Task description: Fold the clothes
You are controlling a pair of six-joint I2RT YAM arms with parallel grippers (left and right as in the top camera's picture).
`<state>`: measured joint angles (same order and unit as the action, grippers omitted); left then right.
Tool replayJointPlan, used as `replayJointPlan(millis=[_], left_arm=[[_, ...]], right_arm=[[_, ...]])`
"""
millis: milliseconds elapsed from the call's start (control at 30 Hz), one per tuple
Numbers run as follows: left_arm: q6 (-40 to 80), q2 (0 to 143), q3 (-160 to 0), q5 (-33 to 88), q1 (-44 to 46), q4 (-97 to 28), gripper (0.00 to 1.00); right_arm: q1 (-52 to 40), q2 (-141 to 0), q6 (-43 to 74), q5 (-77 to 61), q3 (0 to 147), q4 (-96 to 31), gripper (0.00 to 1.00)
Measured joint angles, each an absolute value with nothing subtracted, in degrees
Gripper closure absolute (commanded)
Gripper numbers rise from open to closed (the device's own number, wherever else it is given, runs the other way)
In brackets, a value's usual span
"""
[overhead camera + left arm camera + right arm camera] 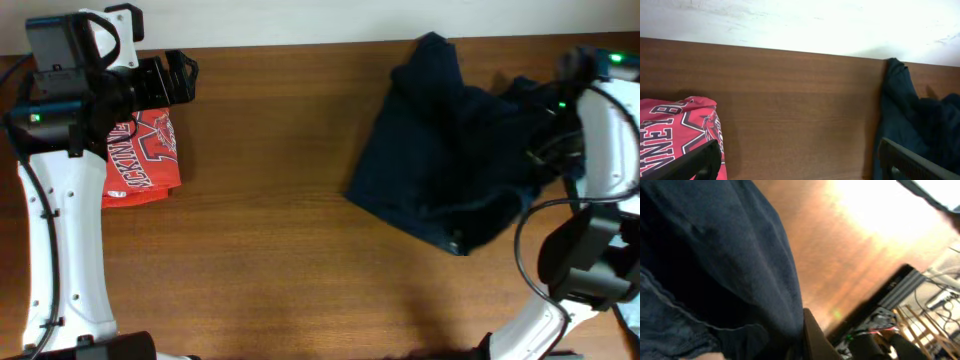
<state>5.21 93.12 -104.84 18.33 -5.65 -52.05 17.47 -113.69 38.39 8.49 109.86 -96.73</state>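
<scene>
The clothes (440,160), one large dark navy garment, lie bunched on the right half of the wooden table. They also show at the right edge of the left wrist view (910,115). My right gripper (540,105) is buried in the garment's right side. In the right wrist view the navy fabric (725,265) fills the left half of the frame and presses against the one visible finger of the gripper (801,332), which looks shut on the cloth. My left gripper (176,76) is open and empty at the far left, its two fingers wide apart in its own view (800,167).
A folded red shirt with white lettering (140,158) lies at the far left under the left arm and also shows in the left wrist view (677,132). A white wall runs behind the table's far edge (790,50). Cables and equipment (900,330) sit beyond the right side.
</scene>
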Motion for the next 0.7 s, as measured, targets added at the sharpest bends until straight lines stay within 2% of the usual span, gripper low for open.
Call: replayJointPlan(millis=[33, 133, 233, 267, 433, 467, 533, 567, 700], left_arm=[[5.21, 93.12, -104.84, 18.33, -5.65, -52.07, 0.01], [5.21, 93.12, -104.84, 18.33, -5.65, -52.27, 0.01], [5.21, 93.12, -104.84, 18.33, -5.65, -52.99, 0.01], [5.21, 93.12, -104.84, 18.33, -5.65, -53.15, 0.01], [5.21, 93.12, -104.84, 18.37, -5.65, -54.06, 0.02], [5.21, 93.12, -104.84, 18.35, -5.56, -54.24, 0.03], [5.23, 93.17, -104.84, 18.41, -5.1, -54.72, 0.08], [5.3, 93.25, -104.84, 18.48, -4.67, -54.85, 0.1], [5.34, 94.74, -104.84, 19.46, -0.82, -55.53, 0.2]], right_arm=[[18.57, -113.67, 36.42, 8.36, 109.86, -97.1, 0.78], [21.08, -113.67, 32.53, 7.97, 109.86, -97.1, 0.75], [23.33, -113.67, 30.68, 7.97, 109.84, -96.79, 0.62], [24.53, -113.67, 30.41, 8.03, 109.84, -96.38, 0.53], [32.1, -113.67, 27.83, 8.38, 109.84, -94.45, 0.49], [33.65, -113.67, 26.65, 8.54, 109.84, -94.15, 0.46], [35.48, -113.67, 23.24, 7.44, 109.84, -93.41, 0.29], [35.68, -113.67, 20.47, 5.32, 109.84, -92.79, 0.25], [33.71, -113.67, 12.27, -2.74, 109.84, -91.02, 0.18]])
